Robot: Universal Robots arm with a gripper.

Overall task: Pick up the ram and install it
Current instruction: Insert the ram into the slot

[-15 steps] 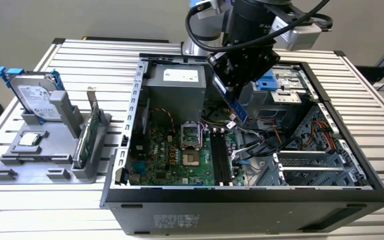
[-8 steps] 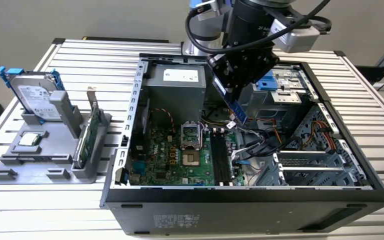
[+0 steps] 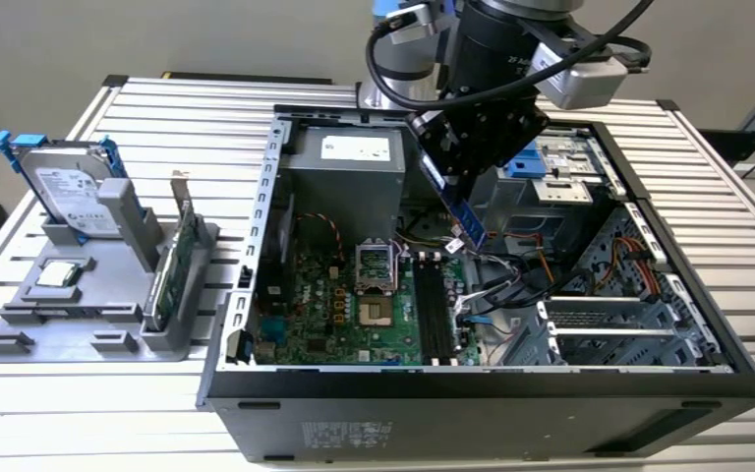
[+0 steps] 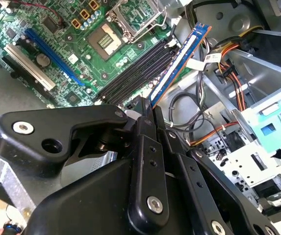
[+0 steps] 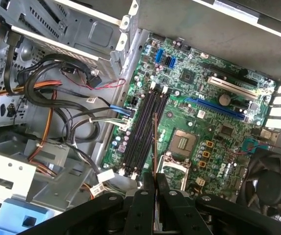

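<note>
The open computer case (image 3: pixel 483 383) fills the centre and right of the exterior view, with the green motherboard (image 3: pixel 338 305) on its floor, black memory slots (image 3: pixel 433 313) at mid-frame, cables (image 3: pixel 515 280) to their right, and a drive cage (image 3: pixel 613 329) at the lower right. At the left of the frame, a grey holder (image 3: pixel 89 315) keeps a silver hard drive (image 3: pixel 70 192) and a green card (image 3: pixel 174 265) upright. The arm comes down from the top centre, tilted over the case. Its gripper (image 3: pixel 463 172) is clenched on the ram (image 3: pixel 467 216), which hangs slanted above the slots, apart from them. In the second wrist view the ram (image 4: pixel 179 61) juts from the fingers (image 4: pixel 147 142) toward the slots (image 4: pixel 135 73).
</note>
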